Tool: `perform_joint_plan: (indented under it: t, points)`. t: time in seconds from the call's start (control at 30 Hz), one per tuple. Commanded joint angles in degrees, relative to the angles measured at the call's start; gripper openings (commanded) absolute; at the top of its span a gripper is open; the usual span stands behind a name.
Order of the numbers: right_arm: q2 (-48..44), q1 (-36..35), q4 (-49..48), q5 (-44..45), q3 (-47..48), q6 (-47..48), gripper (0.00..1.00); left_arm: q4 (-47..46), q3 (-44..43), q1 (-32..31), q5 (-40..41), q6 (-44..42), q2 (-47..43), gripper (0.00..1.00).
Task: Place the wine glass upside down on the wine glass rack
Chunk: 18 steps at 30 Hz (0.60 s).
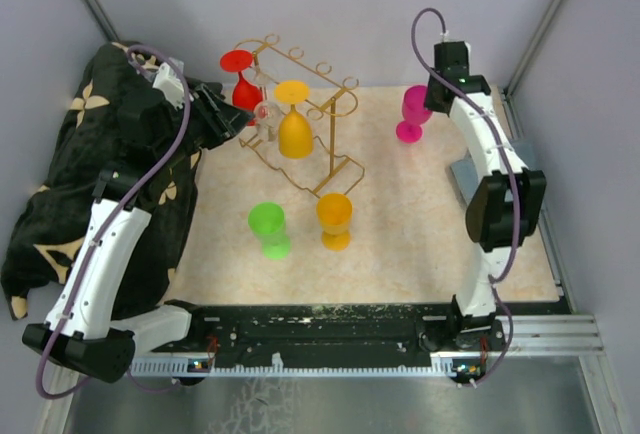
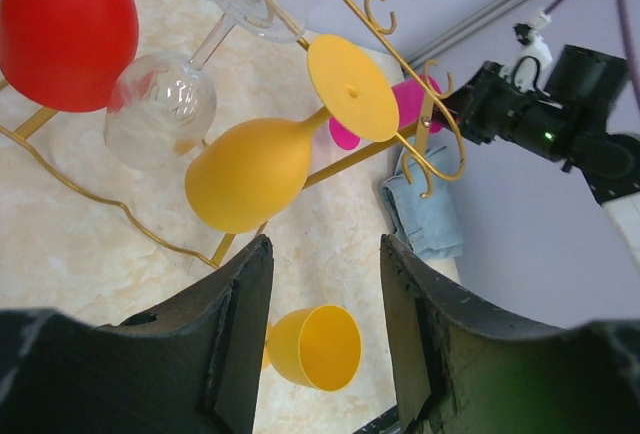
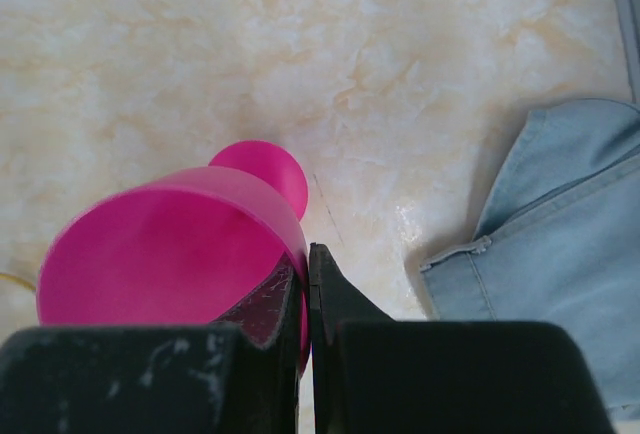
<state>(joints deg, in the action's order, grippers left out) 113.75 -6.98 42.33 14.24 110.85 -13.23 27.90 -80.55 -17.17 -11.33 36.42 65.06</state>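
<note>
The gold wire wine glass rack [image 1: 318, 124] stands at the back middle of the table. A red glass [image 1: 243, 84], a clear glass [image 1: 264, 114] and an orange-yellow glass [image 1: 294, 124] hang upside down on it. My right gripper [image 3: 306, 259] is shut on the rim of an upright magenta wine glass [image 3: 170, 244], with one finger inside the bowl and one outside. That glass [image 1: 412, 114] is at the back right, apart from the rack. My left gripper [image 2: 325, 254] is open and empty, just left of the rack [image 2: 400, 64], and faces the hanging glasses.
A green glass [image 1: 268, 226] and an orange glass [image 1: 334, 216] stand on the table in front of the rack. A folded blue cloth [image 1: 462, 179] lies at the right edge. A black patterned cloth [image 1: 60, 184] is heaped on the left.
</note>
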Motion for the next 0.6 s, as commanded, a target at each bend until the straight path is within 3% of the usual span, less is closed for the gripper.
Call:
perform_joint_plan:
  t: [0.0, 0.4, 0.57]
  points:
    - [-17.24, -0.13, -13.51, -3.25, -7.2, -2.9, 0.0, -4.74, -0.29, 0.01, -2.77, 0.72, 0.22, 0.53]
    - [-45.55, -0.12, -41.5, -16.57, -32.42, -14.52, 0.0, -15.79, 2.74, 0.12, -11.65, 6.55, 0.68, 0.55]
    - [-50.52, -0.14, -50.95, -23.53, -38.29, -22.39, 0.0, -21.56, 3.81, 0.16, -15.82, 9.69, 1.58, 0.55]
